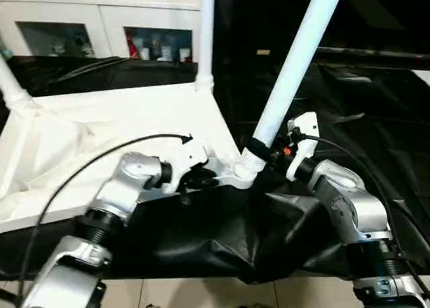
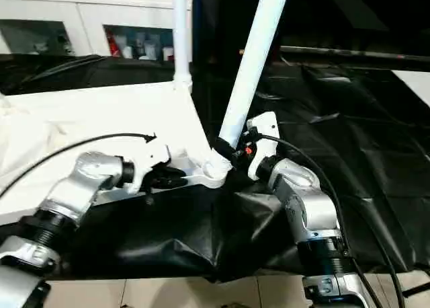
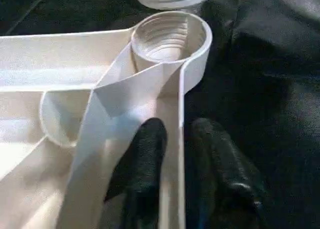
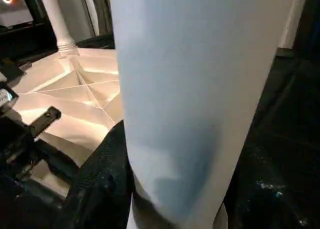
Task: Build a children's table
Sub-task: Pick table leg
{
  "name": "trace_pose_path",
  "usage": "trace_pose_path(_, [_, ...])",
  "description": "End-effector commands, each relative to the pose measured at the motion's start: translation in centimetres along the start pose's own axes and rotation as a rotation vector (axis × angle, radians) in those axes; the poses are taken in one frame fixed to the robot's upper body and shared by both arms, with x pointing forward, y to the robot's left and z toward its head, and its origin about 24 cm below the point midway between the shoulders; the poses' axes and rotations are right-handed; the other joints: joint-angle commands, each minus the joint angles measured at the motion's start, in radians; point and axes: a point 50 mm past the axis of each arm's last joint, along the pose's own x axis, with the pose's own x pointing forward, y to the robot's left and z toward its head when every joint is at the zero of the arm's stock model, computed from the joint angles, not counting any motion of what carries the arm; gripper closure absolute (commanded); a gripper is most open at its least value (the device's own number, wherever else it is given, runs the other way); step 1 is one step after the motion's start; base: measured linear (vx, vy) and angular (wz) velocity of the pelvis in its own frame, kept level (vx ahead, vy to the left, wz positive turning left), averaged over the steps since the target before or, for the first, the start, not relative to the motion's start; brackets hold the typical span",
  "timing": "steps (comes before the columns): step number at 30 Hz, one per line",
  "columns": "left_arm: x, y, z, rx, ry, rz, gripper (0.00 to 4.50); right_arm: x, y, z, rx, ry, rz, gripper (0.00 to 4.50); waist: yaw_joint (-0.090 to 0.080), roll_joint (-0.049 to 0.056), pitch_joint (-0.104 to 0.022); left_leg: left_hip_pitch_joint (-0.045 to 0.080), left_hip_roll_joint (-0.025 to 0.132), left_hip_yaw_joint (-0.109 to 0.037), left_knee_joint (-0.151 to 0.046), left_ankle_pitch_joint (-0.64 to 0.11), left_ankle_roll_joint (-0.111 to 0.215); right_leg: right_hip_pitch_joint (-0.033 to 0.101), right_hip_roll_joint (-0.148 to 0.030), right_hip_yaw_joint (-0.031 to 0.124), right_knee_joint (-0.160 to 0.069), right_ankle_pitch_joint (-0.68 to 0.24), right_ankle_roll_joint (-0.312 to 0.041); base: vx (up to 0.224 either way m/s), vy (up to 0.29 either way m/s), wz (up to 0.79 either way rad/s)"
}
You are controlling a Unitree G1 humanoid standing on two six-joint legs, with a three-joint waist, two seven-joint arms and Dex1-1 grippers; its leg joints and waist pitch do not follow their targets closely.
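Two grippers: both work at one near corner of the white plastic square tabletop (image 1: 101,133), which lies underside up on a black crumpled cloth (image 1: 201,241).
Left gripper (image 3: 172,139): narrowly set, its two black fingers (image 3: 142,154) astride the tabletop's thin upright edge wall, one finger inside the rim, the other outside over the cloth.
Ahead of left gripper: round threaded corner socket (image 3: 170,39), open-mouthed in the wrist view, with a diagonal rib running from it back toward the fingers.
Right gripper (image 1: 265,150): closed around the long white cylindrical leg (image 1: 295,66) close to its lower end; black fingers wrap both sides of the tube.
Held leg: tilted, rising up and away from the right gripper; its ribbed foot sits at the corner socket (image 1: 247,165), just beside the left gripper.
Other legs: one upright white leg (image 1: 205,32) stands in the far corner beyond both grippers; another white leg (image 1: 12,83) leans at the far left corner.
Open room: bare black cloth spreads wide to the right gripper's outer side.
Edges: the tabletop's near rim runs from the left gripper toward the robot's left; pale floor (image 1: 222,294) shows past the cloth's near hem.
Background: white glass-doored cabinet (image 1: 101,25) well beyond the tabletop.
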Motion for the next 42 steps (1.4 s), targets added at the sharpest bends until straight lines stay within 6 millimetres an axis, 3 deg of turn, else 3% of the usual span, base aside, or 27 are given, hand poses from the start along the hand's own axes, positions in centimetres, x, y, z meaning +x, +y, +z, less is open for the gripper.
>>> trace_pose_path(1, [0.0, 0.5, 0.6, 0.040, 0.002, -0.011, 3.25, -0.5, 0.0, 0.5, -0.009, -0.015, 0.003, 2.59, 0.003, 0.011, -0.073, 0.001, 0.011, 0.005, -0.067, -0.188, 0.034, 0.066, -0.042, 0.049, -0.073, -0.222, -0.185, 0.000, 0.000, 0.00])
trace_pose_path(6, [0.2, 1.1, 0.2, 0.044, -0.009, 0.012, 3.25, -0.6, 0.1, 0.4, -0.006, -0.013, 0.013, 2.59, 0.009, 0.011, -0.072, 0.000, 0.008, 0.004, -0.068, -0.208, 0.025, 0.067, -0.044, 0.049, -0.082, -0.277, -0.150, 0.000, 0.000, 0.00])
trace_pose_path(17, [0.4, 0.9, -0.8, -0.001, 0.001, -0.067, 3.25, -0.8, 0.1, 0.4, -0.010, -0.012, 0.009, 2.59, 0.013, 0.015, -0.075, 0.002, 0.010, 0.003, -0.068, -0.202, 0.023, 0.069, -0.044, 0.050, -0.074, -0.219, -0.181, 0.000, 0.000, 0.00])
trace_pose_path(23, [0.4, 1.2, -1.5, 0.001, 0.037, -0.050, 3.25, -0.8, 0.0, 0.5, -0.015, -0.012, 0.005, 2.59, 0.014, 0.016, -0.072, 0.004, 0.011, 0.004, -0.070, -0.222, 0.018, 0.068, -0.045, 0.049, -0.078, -0.249, -0.177, 0.000, 0.000, 0.00])
trace_pose_path(27, [0.5, 1.4, -1.4, -0.009, 0.031, -0.034, 3.62, -0.7, -0.1, 0.6, -0.022, -0.017, 0.002, 2.59, 0.014, 0.017, -0.069, 0.007, 0.010, 0.002, -0.072, -0.249, 0.013, 0.066, -0.046, 0.048, -0.086, -0.312, -0.159, 0.000, 0.000, 0.00])
trace_pose_path(35, [0.4, 1.4, -2.0, -0.031, 0.051, -0.060, 4.42, -0.8, -0.2, 0.3, -0.052, 0.000, 0.027, 2.59, 0.014, 0.016, -0.068, 0.005, 0.010, 0.001, -0.073, -0.257, 0.015, 0.067, -0.047, 0.048, -0.089, -0.340, -0.150, 0.000, 0.000, 0.00])
trace_pose_path(42, [0.1, 1.0, -2.5, -0.035, 0.089, -0.088, 4.50, -0.2, -1.1, -0.2, 0.040, 0.068, 0.046, 2.59, 0.012, 0.013, -0.068, 0.005, 0.011, 0.002, -0.071, -0.253, 0.018, 0.066, -0.048, 0.047, -0.090, -0.361, -0.157, 0.000, 0.000, 0.00])
